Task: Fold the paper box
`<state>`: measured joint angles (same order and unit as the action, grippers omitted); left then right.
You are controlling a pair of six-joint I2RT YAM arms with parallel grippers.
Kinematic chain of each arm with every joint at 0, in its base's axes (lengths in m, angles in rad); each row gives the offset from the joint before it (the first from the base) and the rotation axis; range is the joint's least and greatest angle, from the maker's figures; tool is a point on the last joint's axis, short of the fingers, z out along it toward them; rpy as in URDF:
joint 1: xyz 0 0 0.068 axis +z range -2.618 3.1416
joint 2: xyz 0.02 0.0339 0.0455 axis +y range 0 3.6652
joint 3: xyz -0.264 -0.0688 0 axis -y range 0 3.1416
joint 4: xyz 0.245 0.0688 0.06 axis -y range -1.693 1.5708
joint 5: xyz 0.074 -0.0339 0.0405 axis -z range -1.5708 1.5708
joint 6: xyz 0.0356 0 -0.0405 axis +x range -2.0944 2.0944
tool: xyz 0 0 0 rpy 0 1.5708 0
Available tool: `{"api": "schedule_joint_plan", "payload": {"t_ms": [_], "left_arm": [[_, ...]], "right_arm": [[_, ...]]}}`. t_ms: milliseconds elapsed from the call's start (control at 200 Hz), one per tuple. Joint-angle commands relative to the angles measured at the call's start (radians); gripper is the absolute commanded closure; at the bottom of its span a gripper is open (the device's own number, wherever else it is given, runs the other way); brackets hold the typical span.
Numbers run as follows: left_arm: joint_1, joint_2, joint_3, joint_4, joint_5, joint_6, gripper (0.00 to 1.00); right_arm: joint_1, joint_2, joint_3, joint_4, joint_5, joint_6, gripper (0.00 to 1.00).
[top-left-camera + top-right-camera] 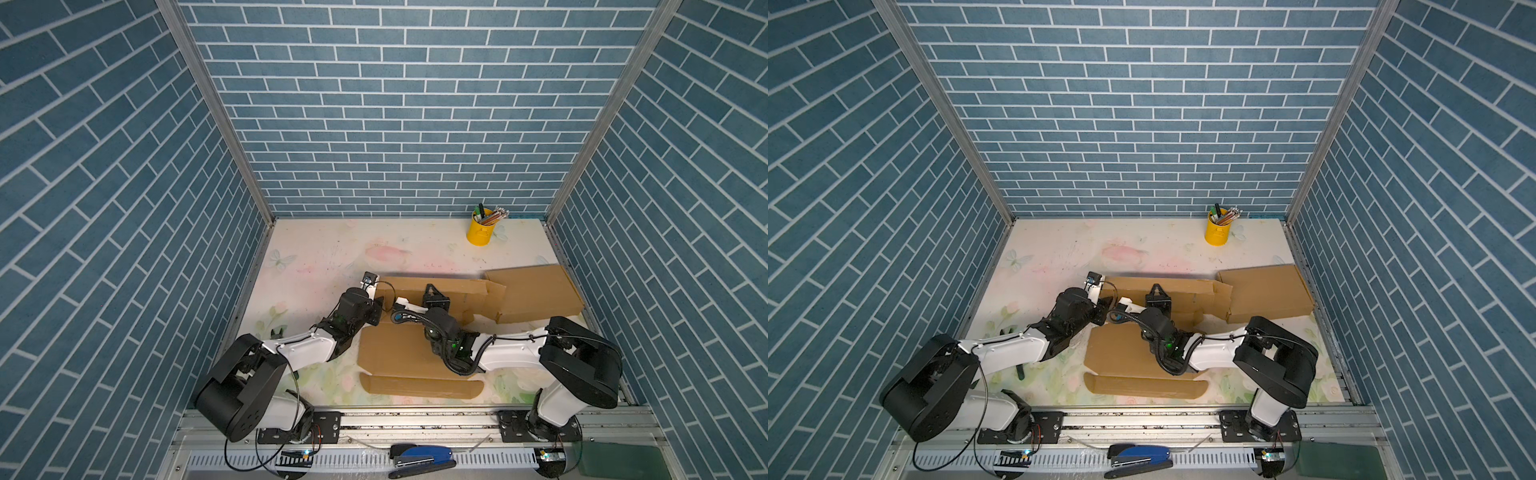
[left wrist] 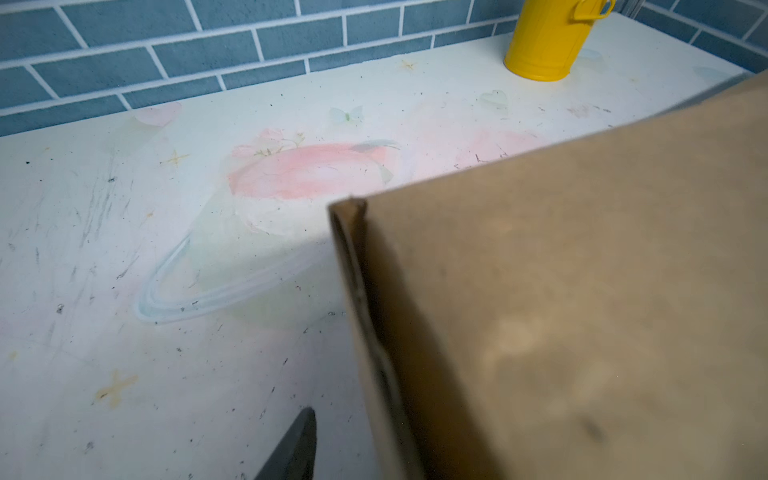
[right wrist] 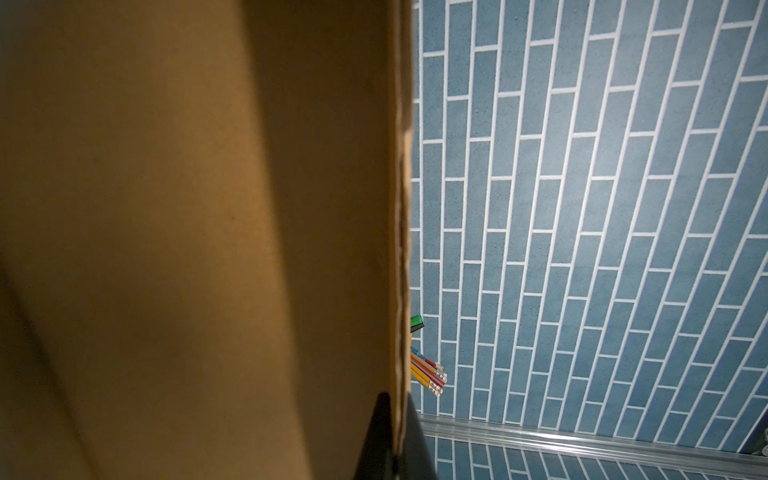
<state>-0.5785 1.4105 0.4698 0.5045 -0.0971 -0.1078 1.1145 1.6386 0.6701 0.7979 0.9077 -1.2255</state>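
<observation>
Pinching with the right gripper (image 3: 397,415) the raised far wall of the paper box (image 1: 399,349), pads pressed tight on its top edge. Lies right of centre on the table (image 1: 316,257), near panels flat. Left gripper (image 1: 377,311) at the wall's left end; half open and closing, not yet gripping. At the far right, a yellow cup (image 1: 480,232) of pencils.
</observation>
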Motion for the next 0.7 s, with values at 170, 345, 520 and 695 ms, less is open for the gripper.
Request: {"api": "schedule_joint_plan", "payload": {"t_ms": [170, 345, 520, 695], "left_arm": [[-0.059, 0.061, -0.018, 0.088, -0.196, -0.009, 0.68], [-0.093, 0.119, -0.021, 0.111, -0.333, -0.039, 0.81], [-0.098, 0.137, -0.032, 0.147, -0.353, -0.047, 0.93], [-0.099, 0.124, -0.048, 0.175, -0.343, -0.038, 1.00]], "right_arm": [[0.000, 0.003, 0.005, -0.143, -0.043, 0.067, 1.00], [0.001, -0.004, 0.006, -0.150, -0.046, 0.075, 1.00], [0.001, -0.017, 0.009, -0.176, -0.058, 0.100, 1.00], [0.000, -0.075, 0.021, -0.268, -0.113, 0.217, 0.86]]}}
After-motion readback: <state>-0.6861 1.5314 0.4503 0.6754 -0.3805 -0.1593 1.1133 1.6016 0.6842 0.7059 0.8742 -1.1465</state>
